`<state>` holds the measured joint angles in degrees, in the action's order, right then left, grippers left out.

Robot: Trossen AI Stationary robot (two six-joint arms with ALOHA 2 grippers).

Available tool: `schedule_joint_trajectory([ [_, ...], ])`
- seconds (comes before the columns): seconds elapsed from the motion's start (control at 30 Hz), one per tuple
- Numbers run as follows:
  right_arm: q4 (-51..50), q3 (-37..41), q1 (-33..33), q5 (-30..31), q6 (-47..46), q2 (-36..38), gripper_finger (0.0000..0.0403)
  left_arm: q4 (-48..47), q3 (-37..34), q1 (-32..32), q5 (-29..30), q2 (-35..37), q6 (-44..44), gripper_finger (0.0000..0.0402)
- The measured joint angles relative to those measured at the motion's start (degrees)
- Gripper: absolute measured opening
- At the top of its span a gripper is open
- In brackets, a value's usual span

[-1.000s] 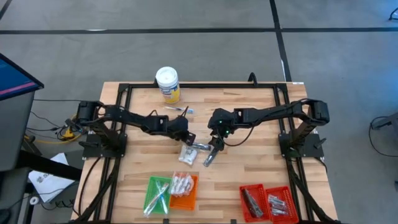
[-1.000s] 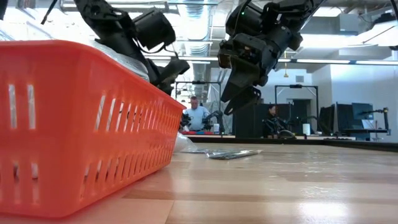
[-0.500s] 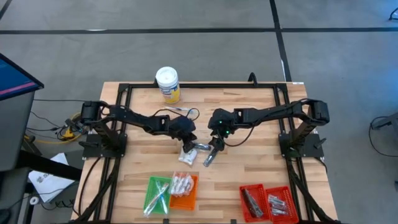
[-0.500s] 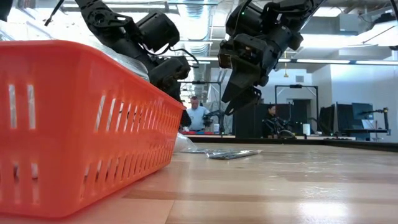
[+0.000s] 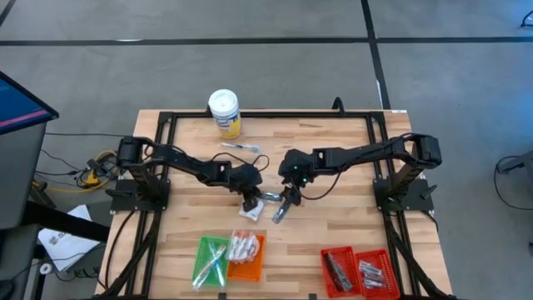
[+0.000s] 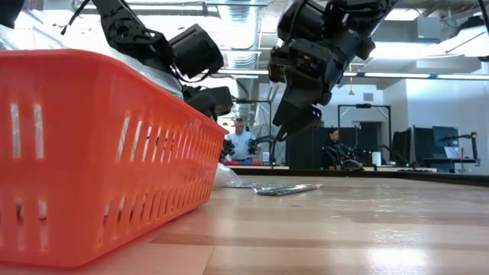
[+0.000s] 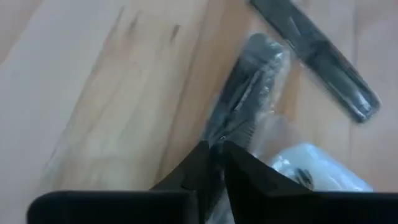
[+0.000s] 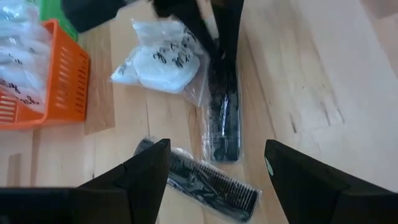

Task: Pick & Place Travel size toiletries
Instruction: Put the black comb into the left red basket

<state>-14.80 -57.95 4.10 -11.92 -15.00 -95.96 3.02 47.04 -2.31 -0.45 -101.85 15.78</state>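
Left gripper (image 5: 249,198): low over the clear-wrapped comb (image 8: 222,118) at mid-table, fingertips nearly together at its end; whether they pinch the wrap cannot be told.
Right gripper (image 5: 288,197): hovers just beside it, fingers spread, empty.
White packet (image 8: 160,57): beside the wrapped comb.
Second comb (image 8: 205,180): on the wood nearby.
Orange tray (image 5: 246,257): holds white packets.

Both dark six-joint arms reach inward from their mounts at the table's sides, meeting near the middle. The left arm's two-finger gripper (image 5: 250,198) is lowered to the tabletop, its fingers (image 7: 239,177) drawn close with only a narrow gap between the tips. The right arm's two-finger gripper (image 5: 288,198) hangs just beside it, raised, fingers (image 8: 305,180) spread wide and holding nothing.
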Motion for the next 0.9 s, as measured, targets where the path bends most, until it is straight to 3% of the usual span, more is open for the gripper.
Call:
schedule_joint_trajectory([
  [0.2,-0.23,0.06,-0.33,0.02,0.00,0.00,0.0255,0.63,0.14,-0.06,0.65,-0.92,5.92,0.0004],
  [0.63,0.32,0.06,-0.37,0.39,-0.02,0.00,0.0255,-1.55,0.26,-1.92,5.70,-0.94,21.82,0.0001],
  [0.9,0.36,0.06,-0.39,0.39,0.09,0.00,0.0255,-1.94,-0.12,-1.26,6.56,0.80,20.23,0.0001],
])
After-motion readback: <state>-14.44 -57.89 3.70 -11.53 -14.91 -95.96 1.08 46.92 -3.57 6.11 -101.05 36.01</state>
